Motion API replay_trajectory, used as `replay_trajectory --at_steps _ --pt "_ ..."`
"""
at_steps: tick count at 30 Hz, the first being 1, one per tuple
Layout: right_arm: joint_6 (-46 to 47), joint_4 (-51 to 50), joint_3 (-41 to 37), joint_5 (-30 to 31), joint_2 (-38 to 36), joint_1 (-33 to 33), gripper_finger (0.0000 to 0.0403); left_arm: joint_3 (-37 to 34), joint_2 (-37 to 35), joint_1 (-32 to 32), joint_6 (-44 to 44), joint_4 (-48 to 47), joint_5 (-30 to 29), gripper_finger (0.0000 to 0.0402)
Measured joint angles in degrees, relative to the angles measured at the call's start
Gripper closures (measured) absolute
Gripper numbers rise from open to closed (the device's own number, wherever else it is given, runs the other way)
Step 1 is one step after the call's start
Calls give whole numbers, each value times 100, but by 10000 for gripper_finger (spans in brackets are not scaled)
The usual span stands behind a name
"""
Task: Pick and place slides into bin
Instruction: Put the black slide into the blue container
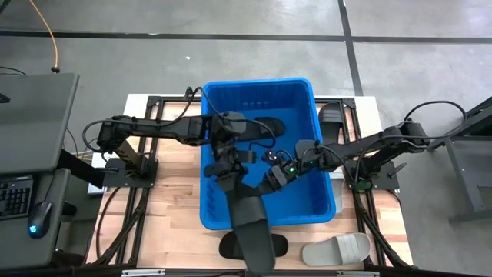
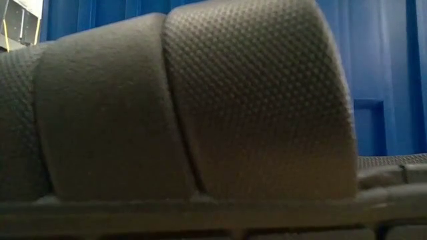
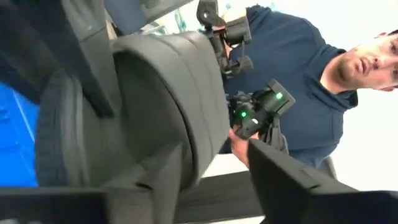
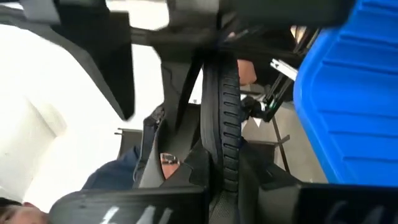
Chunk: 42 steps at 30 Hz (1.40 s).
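- A black slide (image 1: 247, 219) is clamped edge-on in the right gripper (image 1: 270, 178), over the near wall of the bin (image 1: 304, 92).
- The left gripper (image 1: 228, 171) is seen just beside it; its fingers are partly open.
- A grey slide (image 1: 336, 248) is left outside the bin.

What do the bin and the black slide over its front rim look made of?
Bin: likely moulded plastic, bright blue, smooth, slightly glossy, ribbed walls and rolled rim. Black slide: probably rubber or foam, matte; a similar black strap close to the low camera shows fine dimpled texture.
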Motion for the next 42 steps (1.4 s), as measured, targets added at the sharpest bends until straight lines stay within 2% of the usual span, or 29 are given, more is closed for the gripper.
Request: replay_trajectory --at_steps 3,6,10,16,21,32,38,42 --pt "4 -99 -2 -64 -18 37 393 0 0 -3 105 -150 130 170" --pt "43 -125 -2 -59 -22 43 393 0 -34 -6 267 -417 218 147" --pt "126 -142 -2 -44 -36 95 393 0 -63 -4 484 -891 394 141" --pt "331 -406 0 82 -150 430 393 11 -519 0 1201 -2321 287 141" --pt "71 -971 -4 911 -418 417 394 -2 -1042 123 1804 -3434 -935 141" --pt "-523 -1380 0 2929 -767 -221 394 -1 -2275 184 1379 -3583 -4878 141" --pt "-799 -1458 -2 4068 -758 -496 394 0 -3015 181 899 -3516 -6209 141" --pt "-1084 -1024 -2 4699 -754 -658 394 2 -3287 183 723 -3507 -6680 141"
